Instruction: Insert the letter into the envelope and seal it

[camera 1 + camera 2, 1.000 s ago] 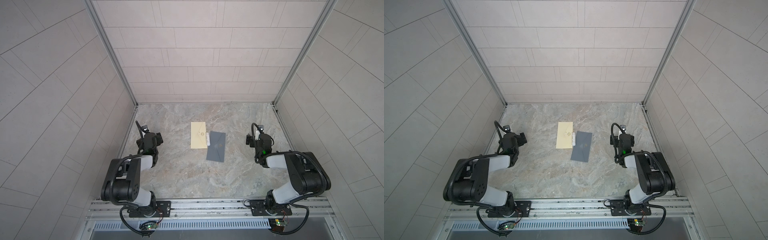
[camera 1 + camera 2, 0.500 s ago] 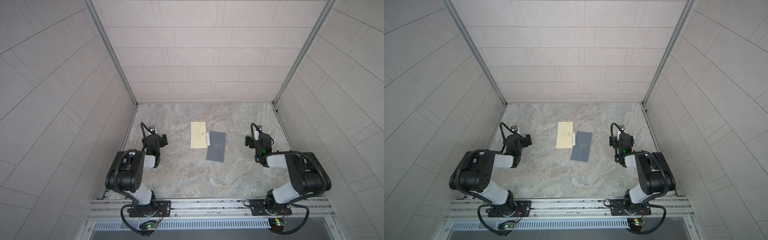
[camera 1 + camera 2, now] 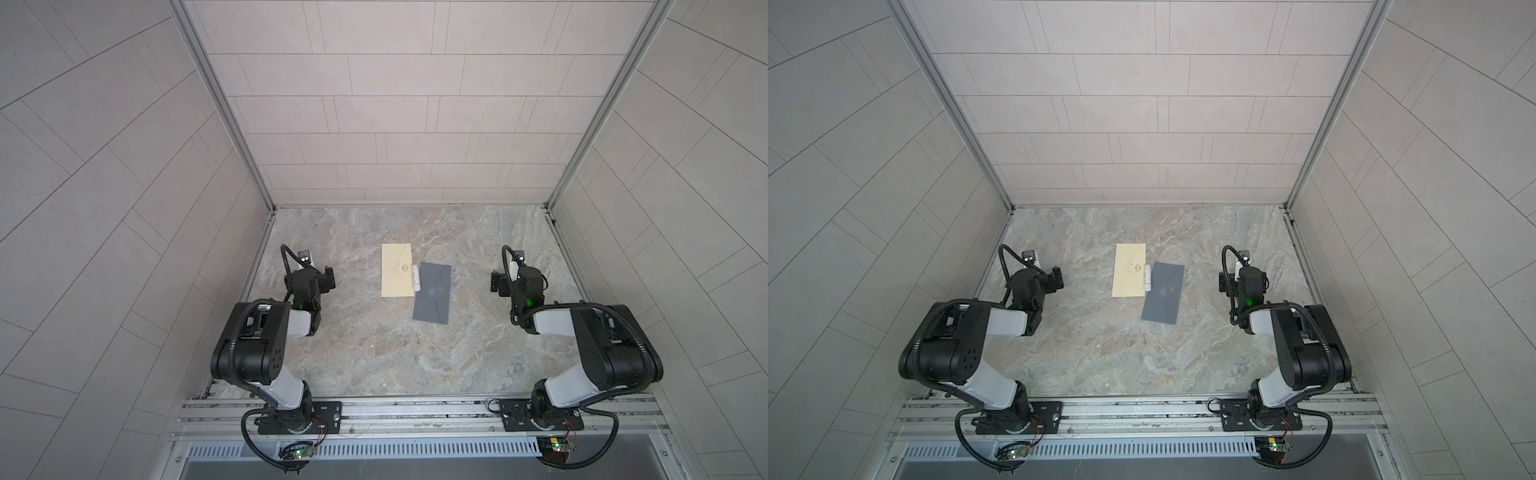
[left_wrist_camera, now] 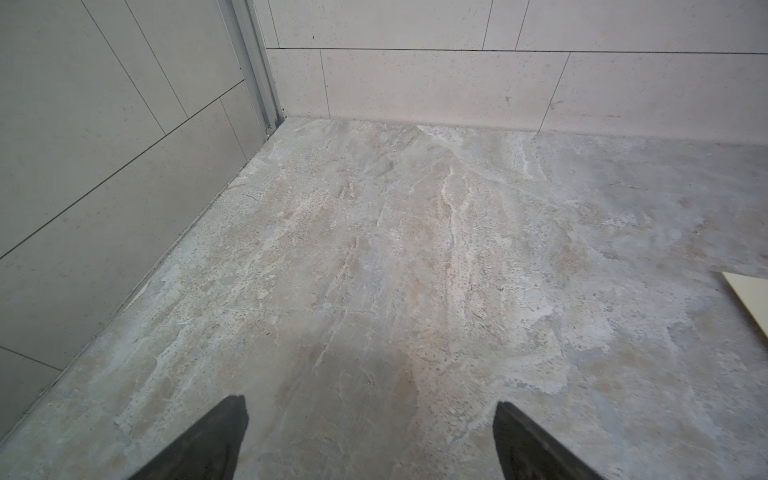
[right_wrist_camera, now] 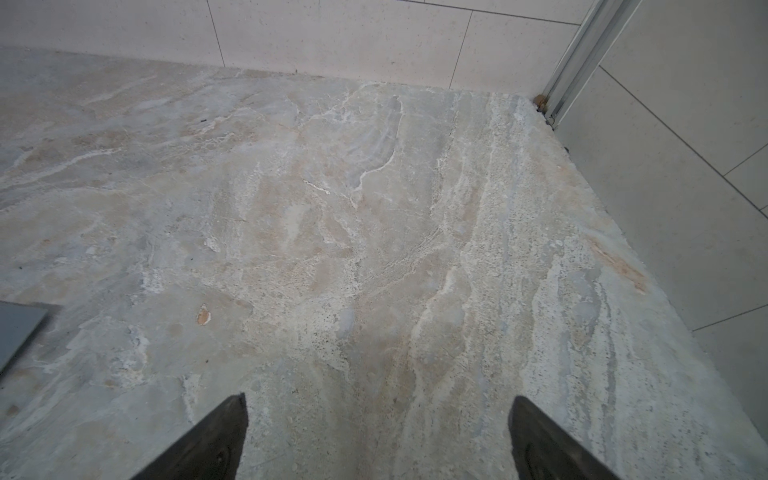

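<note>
Your left tool (image 4: pixel 370 409) is spread wide. Its two dark fingertips (image 4: pixel 224 428) stand well apart over the bare marbled desk (image 3: pixel 374 345) and pinch nothing. Your right tool (image 5: pixel 378 403) is spread just as wide and also grips nothing.

Take the cream envelope (image 3: pixel 397 270) as your mark. It lies flat near the middle of the desk, showing a V-shaped flap line and a small emblem on its upper face. A small white tube (image 3: pixel 415 277) lies along its right edge, touching it. Just past the tube, right of the cream envelope and a little nearer the arm bases, a grey envelope (image 3: pixel 433 298) lies flat and slightly skewed, with faint fold lines crossing its face. You cannot tell whether the two envelopes overlap beneath the tube.

The left tool sits well to the left of the cream envelope. The right tool sits well to its right, beyond the grey envelope. In each wrist view only one corner of the nearer envelope shows at the picture's edge.
</note>
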